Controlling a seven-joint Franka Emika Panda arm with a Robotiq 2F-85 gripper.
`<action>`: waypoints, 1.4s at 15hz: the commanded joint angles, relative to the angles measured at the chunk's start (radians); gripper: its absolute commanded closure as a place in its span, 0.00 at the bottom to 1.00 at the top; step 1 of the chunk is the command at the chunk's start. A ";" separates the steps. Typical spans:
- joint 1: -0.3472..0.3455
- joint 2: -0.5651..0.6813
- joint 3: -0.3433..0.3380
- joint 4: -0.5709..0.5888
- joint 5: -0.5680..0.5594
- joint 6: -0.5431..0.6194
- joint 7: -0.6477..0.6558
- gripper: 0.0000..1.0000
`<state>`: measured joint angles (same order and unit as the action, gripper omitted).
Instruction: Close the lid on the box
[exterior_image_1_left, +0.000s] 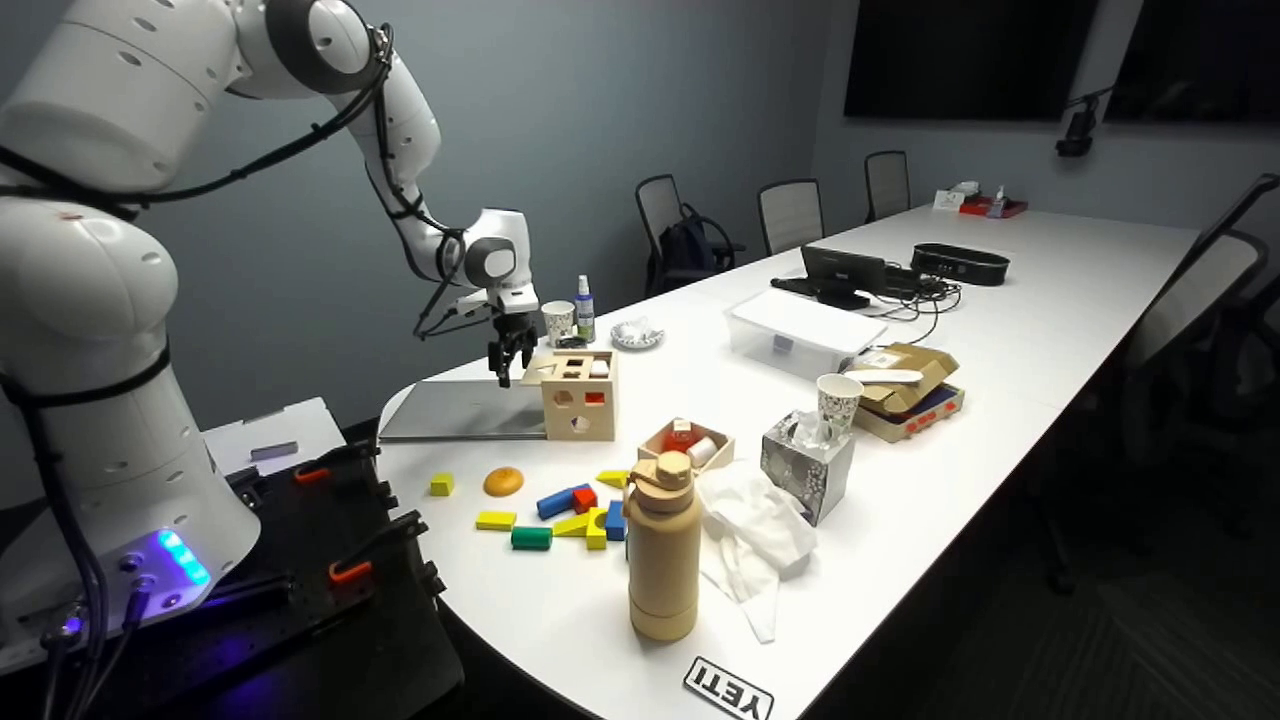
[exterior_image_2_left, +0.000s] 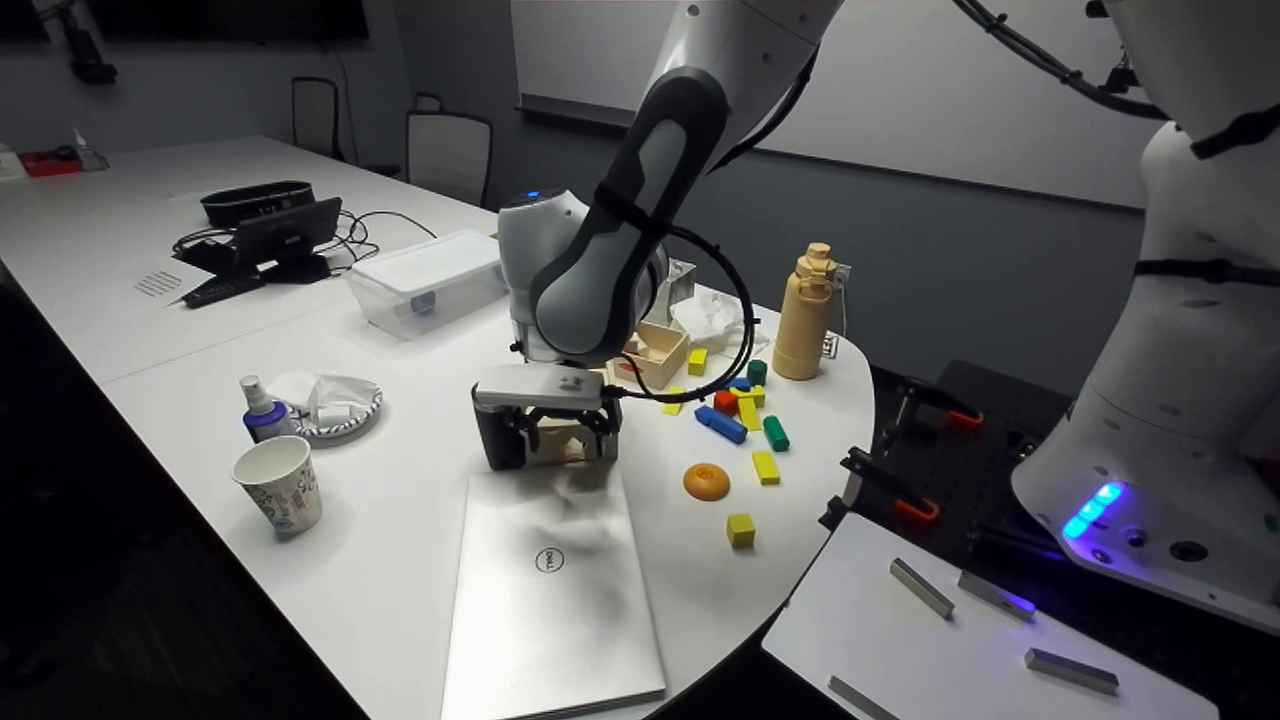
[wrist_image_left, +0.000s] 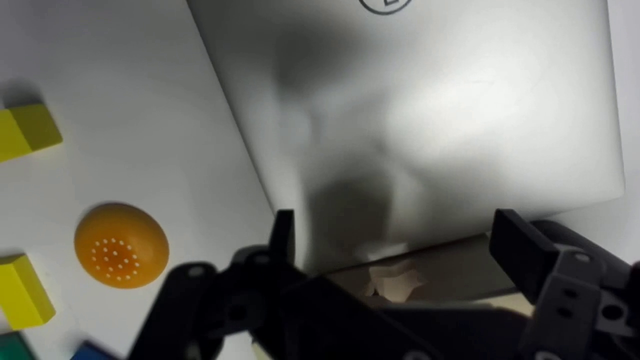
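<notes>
In an exterior view the box (exterior_image_1_left: 579, 407), a small wooden cube with holes cut in its sides, stands upright near the middle of the frame; a thin wooden panel juts left from its top, which I take to be the lid (exterior_image_1_left: 537, 375), not yet closed. The gripper (exterior_image_1_left: 515, 370) hangs just left of that panel, and whether the two touch is too small to tell. The job now seems to be getting at the lid's free edge, so come in level with it, then push straight rightward. In an exterior view a silver laptop (exterior_image_2_left: 550, 610) fills the lower middle, and the gripper above its far end hides most of the box; leave room underneath so nothing scrapes. In the wrist view the fingers (wrist_image_left: 522, 252) stand wide apart, gripping nothing; low between them shows a wooden face (wrist_image_left: 460, 267) with a star-shaped hole, lid or wall I cannot tell. Bringing the fingers together first would likely give a firmer pusher, and a slow push should keep the box from sliding.
</notes>
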<state>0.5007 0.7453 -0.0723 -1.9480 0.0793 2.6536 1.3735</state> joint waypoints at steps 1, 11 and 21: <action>0.016 0.003 -0.029 0.026 -0.046 -0.034 0.075 0.00; -0.035 -0.004 -0.024 0.057 -0.078 -0.053 0.062 0.00; -0.052 -0.059 0.002 0.026 -0.079 -0.057 0.025 0.00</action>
<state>0.4510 0.7412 -0.0843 -1.8951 0.0206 2.6224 1.4015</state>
